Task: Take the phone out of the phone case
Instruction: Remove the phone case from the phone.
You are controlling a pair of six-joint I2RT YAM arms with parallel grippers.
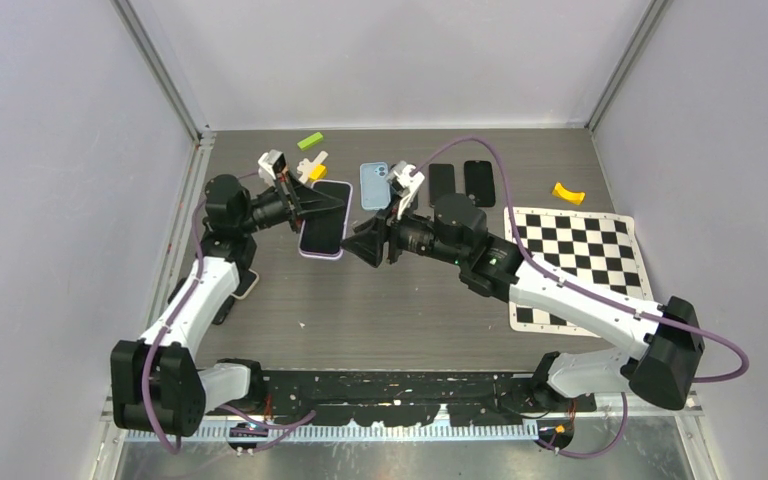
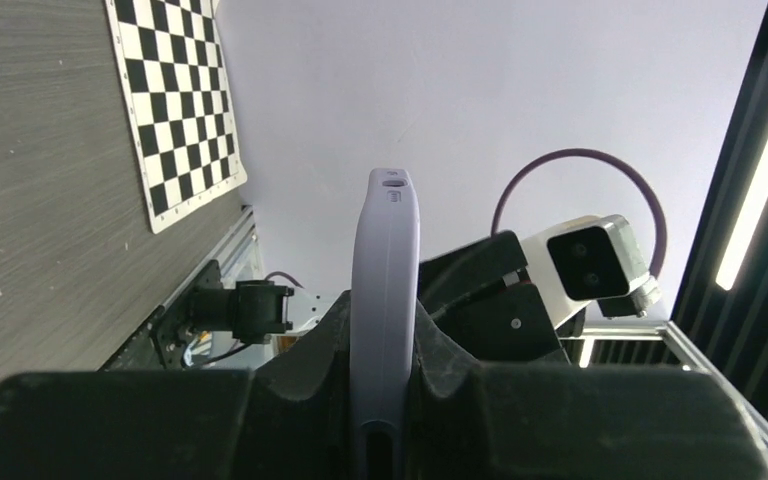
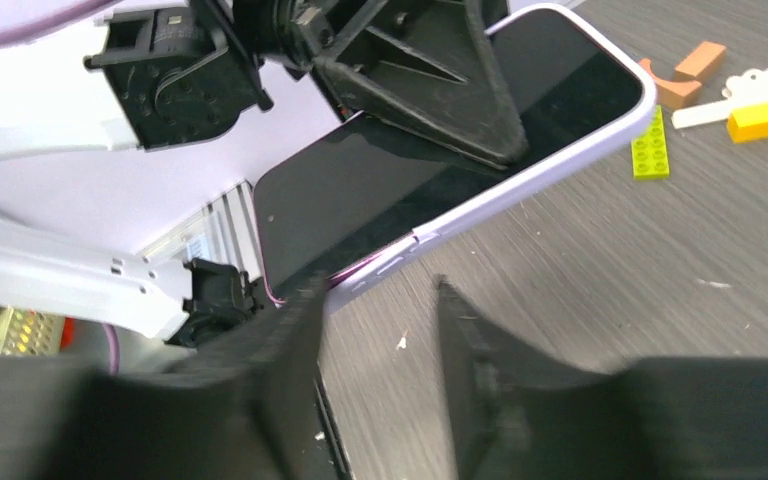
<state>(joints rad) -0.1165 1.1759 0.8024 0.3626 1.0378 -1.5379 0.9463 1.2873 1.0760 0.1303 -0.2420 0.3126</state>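
The phone, black screen up, sits in a lavender phone case and is held tilted above the table. My left gripper is shut on it. In the left wrist view the case's pale edge runs straight up between the clamped jaws of the left gripper. My right gripper stands just right of the phone. In the right wrist view the right gripper is open, with only table between its jaws. Its left finger is close to the case's near corner; I cannot tell if it touches.
A blue case and two black slabs lie behind the grippers. A checkerboard sheet covers the right side, with a yellow piece beyond it. A green brick and yellow-white bits lie at back left.
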